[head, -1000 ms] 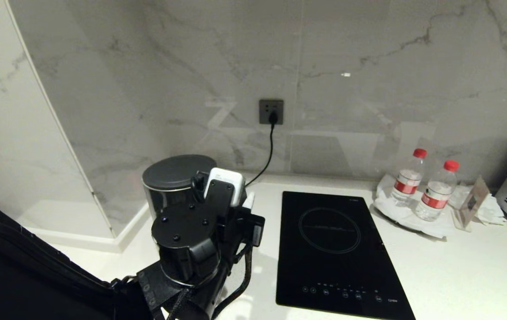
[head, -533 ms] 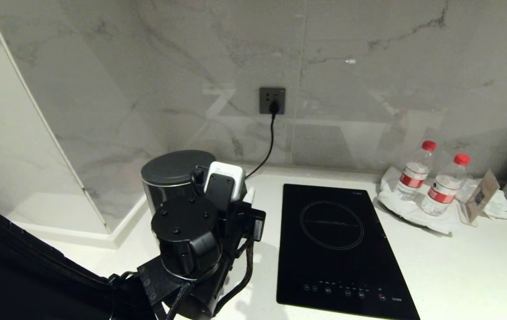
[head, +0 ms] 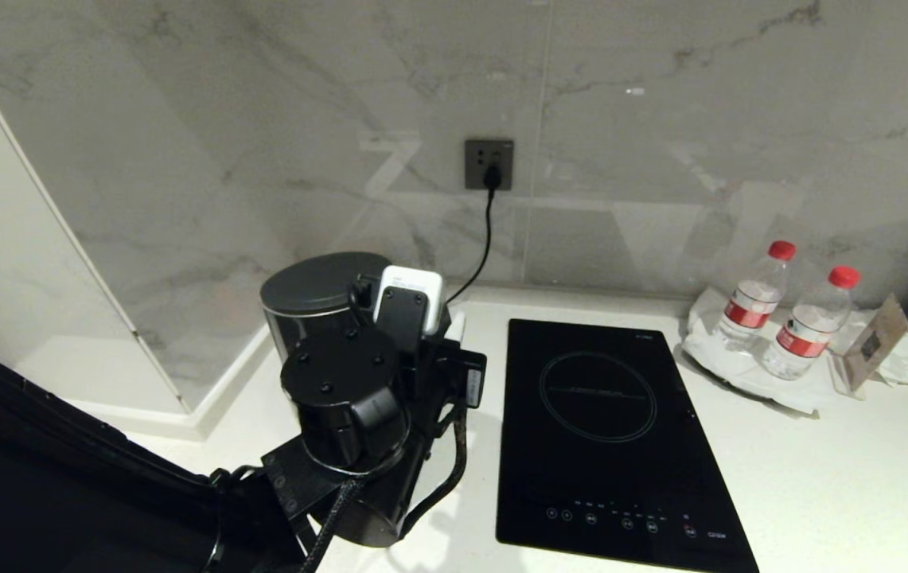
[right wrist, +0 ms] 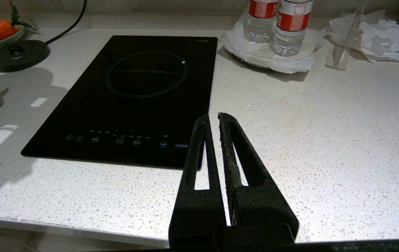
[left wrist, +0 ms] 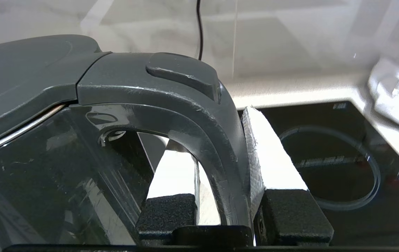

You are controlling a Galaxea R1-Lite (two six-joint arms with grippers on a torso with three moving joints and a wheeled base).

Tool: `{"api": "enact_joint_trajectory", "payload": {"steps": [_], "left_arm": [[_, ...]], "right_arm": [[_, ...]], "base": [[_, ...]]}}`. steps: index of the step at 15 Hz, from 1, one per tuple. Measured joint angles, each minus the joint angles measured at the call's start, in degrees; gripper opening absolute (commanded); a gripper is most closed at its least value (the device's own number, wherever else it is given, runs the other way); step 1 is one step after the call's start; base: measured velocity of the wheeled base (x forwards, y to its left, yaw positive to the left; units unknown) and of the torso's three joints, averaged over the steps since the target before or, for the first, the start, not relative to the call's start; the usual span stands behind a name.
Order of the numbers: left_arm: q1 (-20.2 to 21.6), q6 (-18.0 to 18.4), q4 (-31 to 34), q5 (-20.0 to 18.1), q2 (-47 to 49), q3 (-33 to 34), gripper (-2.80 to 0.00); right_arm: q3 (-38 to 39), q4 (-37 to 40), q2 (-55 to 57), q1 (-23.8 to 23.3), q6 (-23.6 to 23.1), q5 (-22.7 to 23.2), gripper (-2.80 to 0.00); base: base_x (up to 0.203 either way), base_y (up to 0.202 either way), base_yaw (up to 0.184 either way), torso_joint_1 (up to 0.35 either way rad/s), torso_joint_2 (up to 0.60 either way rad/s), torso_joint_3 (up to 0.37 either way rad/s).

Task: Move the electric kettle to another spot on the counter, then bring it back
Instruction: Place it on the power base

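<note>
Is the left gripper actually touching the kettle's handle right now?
Touching. The left wrist view shows the left gripper with both fingers pressed against the electric kettle handle.

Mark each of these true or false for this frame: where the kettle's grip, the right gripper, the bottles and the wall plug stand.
1. The left gripper is clamped on the handle of the electric kettle. True.
2. The right gripper holds a water bottle. False: it is shut on nothing, above the counter.
3. Two red-capped bottles stand to the right of the hob. True.
4. The wall socket has no plug in it. False: a black cord is plugged in.
</note>
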Motion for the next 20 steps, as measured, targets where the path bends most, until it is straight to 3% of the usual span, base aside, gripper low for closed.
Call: {"api": "enact_joint_trajectory", "payload": {"steps": [9,20], "left_arm": [[1.99,0.0,7.49,1.61,11.62,-22.87,-2.8],[1.9,0.21,10.68,2.19,14.22,-24.97,-2.8]], "right_arm": [[0.0,0.0,0.0,0.0,-0.01,-0.01,-2.8],[0.0,0.0,0.0,0.0,0.01,0.07,-2.8]], "base": [[0.0,0.0,0.0,0.0,0.0,0.0],[0.07,0.0,0.001,0.001,0.0,0.001]]}}
